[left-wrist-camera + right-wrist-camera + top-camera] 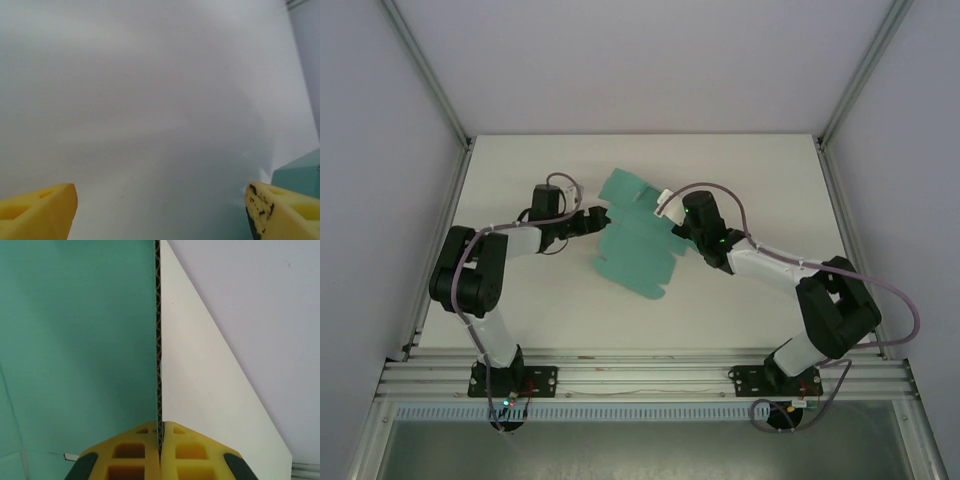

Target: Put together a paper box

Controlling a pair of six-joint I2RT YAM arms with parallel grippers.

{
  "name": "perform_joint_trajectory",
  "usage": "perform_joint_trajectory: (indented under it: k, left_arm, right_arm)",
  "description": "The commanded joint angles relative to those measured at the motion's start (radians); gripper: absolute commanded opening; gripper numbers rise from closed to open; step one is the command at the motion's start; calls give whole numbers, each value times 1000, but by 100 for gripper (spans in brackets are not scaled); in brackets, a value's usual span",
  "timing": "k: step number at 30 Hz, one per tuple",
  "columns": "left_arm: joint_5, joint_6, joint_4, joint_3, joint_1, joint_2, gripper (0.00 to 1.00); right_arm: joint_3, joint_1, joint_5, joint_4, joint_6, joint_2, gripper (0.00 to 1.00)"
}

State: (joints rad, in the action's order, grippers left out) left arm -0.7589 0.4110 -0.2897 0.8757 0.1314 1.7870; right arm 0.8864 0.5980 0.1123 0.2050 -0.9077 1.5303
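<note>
White worktop [750, 180] below: at centre-left my left hand [595, 217] is spread wide and empty, just beside the paper box [635, 250] at mid-frame. My right hand [160, 429] pinches its right edge tight.

Off-white counter [560, 310] stretching between pale grey walls [380, 150], metal rail [640, 375] running along its near edge, teal-green paper box [635, 255] as a die-cut sheet sitting over its middle, contact with the surface being unclear

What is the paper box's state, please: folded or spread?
Spread: the paper box is an unfolded sheet with flaps, its edge pinched by the right end effector.
</note>
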Motion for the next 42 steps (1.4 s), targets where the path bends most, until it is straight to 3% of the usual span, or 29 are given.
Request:
perform_joint_trajectory:
  k: [1, 8, 25, 33, 37, 42]
  left_arm:
    - [-70, 4, -103, 9, 13, 9, 86]
    - [-156, 5, -201, -6, 30, 8, 85]
    - [-232, 29, -178, -41, -14, -8, 88]
    - [-331, 123, -372, -7, 9, 90, 85]
    - [-348, 123, -362, 42, 34, 115, 76]
    - [-383, 175, -426, 55, 45, 172, 53]
  right_arm:
    - [12, -2, -16, -5, 41, 16, 0]
    - [18, -4, 9, -1, 46, 31, 0]
    - [28, -12, 9, 6, 41, 37, 0]
    - [38, -10, -69, -2, 70, 20, 0]
    - [34, -9, -78, 17, 85, 12, 0]
    - [32, -10, -112, 27, 101, 4, 0]
